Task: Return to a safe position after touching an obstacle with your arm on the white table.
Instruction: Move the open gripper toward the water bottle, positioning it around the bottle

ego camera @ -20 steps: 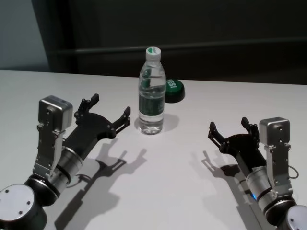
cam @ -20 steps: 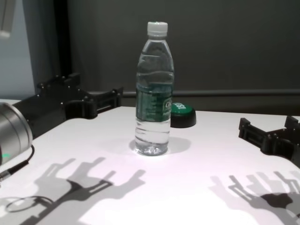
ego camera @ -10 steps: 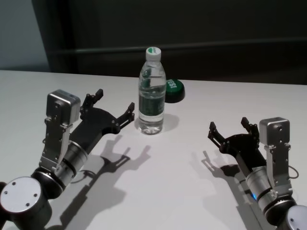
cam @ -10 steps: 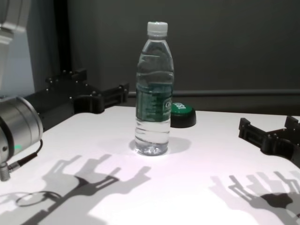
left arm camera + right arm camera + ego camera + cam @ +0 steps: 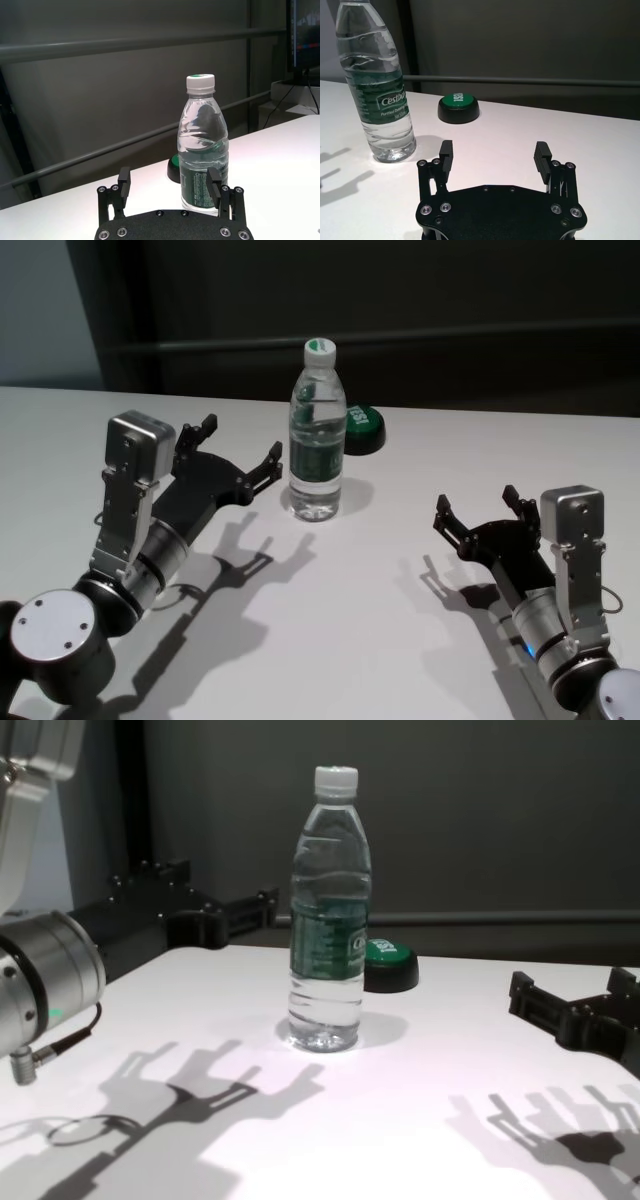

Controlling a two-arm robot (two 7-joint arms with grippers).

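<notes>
While the tall clear plastic water bottle [image 5: 317,430] with its white screw cap and dark green label band stands upright near the middle of the broad, smooth white table [image 5: 380,610], the black left gripper [image 5: 240,453] hangs just to the left of it. Its two fingers are spread wide apart and hold nothing. In the head view the near fingertip [image 5: 272,454] is very close to the bottle's side, but I cannot tell if it touches. In the left wrist view the bottle [image 5: 203,150] shows just past one finger [image 5: 215,184], off to one side and only partly between the two.

A low black round button with a green top [image 5: 361,429] sits just behind the bottle, a bit to the right and farther away.

The black right gripper [image 5: 478,508] is on the right side of the table, well apart from the bottle. Its fingers are spread open too, and nothing is in them. In the right wrist view the bottle sits off to the left [image 5: 377,85] and the button [image 5: 458,107] ahead of its open fingers [image 5: 446,153].

Dark shadows of both grippers lie on the table.
</notes>
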